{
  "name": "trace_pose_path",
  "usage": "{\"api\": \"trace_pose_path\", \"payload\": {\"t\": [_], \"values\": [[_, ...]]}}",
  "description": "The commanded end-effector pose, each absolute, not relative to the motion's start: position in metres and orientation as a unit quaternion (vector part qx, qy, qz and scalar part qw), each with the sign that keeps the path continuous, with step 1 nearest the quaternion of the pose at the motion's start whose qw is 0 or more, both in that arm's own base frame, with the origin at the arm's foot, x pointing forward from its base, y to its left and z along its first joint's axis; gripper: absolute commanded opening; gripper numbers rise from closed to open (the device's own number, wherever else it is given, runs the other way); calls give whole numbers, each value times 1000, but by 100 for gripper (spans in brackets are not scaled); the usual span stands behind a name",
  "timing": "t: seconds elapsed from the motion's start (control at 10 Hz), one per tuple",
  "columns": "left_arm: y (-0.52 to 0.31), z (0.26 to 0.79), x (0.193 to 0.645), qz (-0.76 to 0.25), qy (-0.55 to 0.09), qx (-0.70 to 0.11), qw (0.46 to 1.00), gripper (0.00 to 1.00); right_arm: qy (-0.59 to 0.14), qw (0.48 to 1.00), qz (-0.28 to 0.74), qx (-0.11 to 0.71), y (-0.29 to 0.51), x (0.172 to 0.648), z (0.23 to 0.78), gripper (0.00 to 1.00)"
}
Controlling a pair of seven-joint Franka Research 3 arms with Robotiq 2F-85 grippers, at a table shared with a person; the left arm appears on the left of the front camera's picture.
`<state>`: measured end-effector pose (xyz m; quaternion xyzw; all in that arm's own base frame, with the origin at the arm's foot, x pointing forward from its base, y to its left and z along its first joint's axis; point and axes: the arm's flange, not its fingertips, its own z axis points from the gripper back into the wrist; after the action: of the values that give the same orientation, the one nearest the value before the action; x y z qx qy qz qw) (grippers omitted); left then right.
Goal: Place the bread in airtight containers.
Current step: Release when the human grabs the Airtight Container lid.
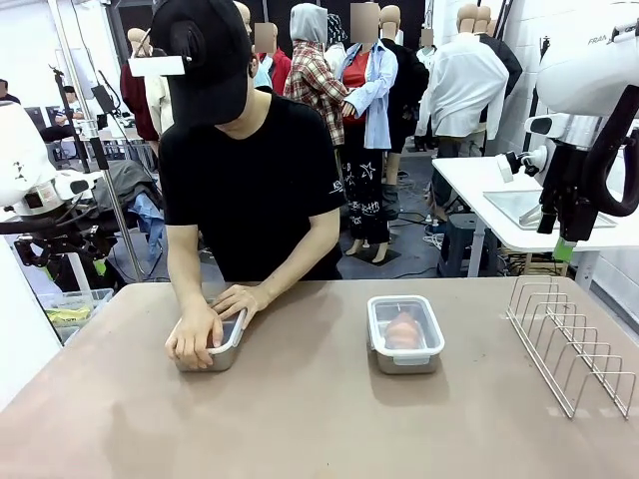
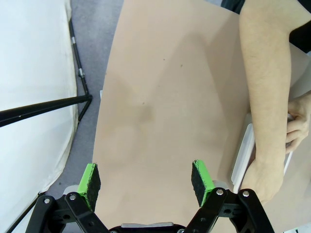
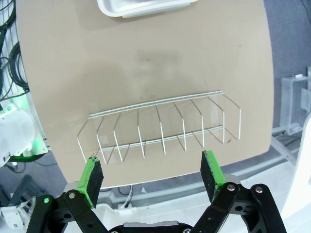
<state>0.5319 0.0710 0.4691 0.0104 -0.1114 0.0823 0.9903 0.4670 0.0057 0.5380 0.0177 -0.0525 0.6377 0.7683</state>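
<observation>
Two airtight containers stand on the tan table. The left container (image 1: 228,351) lies under both of the person's hands (image 1: 197,334), which press on its lid. The right container (image 1: 404,334) is lidded, and a golden-brown bread (image 1: 402,329) shows through the clear lid. My left gripper (image 2: 146,182) hangs open over bare table, with the person's forearm (image 2: 265,97) and the left container's edge (image 2: 242,158) to its side. My right gripper (image 3: 153,175) is open above the wire rack (image 3: 160,126); the right container's white rim (image 3: 146,7) shows beyond it.
The wire rack (image 1: 569,339) stands near the table's right edge. The person stands at the far side, leaning over the left container. A plastic bin (image 1: 70,309) sits off the table's left side. Bare table lies between the containers and along the front.
</observation>
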Motion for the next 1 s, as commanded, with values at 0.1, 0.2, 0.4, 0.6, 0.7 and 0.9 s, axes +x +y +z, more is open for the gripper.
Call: {"api": "trace_pose_path", "payload": {"t": [0.1,0.2,0.4,0.6,0.7,0.9], "values": [[72,470,531,86,-110,10,990,97,-48,770,636,11,6,469,540,100],[72,470,531,86,-110,10,990,97,-48,770,636,11,6,469,540,100],[72,470,531,86,-110,10,990,97,-48,770,636,11,6,469,540,100],[72,470,531,86,-110,10,990,97,-48,770,636,11,6,469,540,100],[72,470,531,86,-110,10,990,97,-48,770,636,11,6,469,540,100],[72,470,531,86,-110,10,990,97,-48,770,636,11,6,469,540,100]]}}
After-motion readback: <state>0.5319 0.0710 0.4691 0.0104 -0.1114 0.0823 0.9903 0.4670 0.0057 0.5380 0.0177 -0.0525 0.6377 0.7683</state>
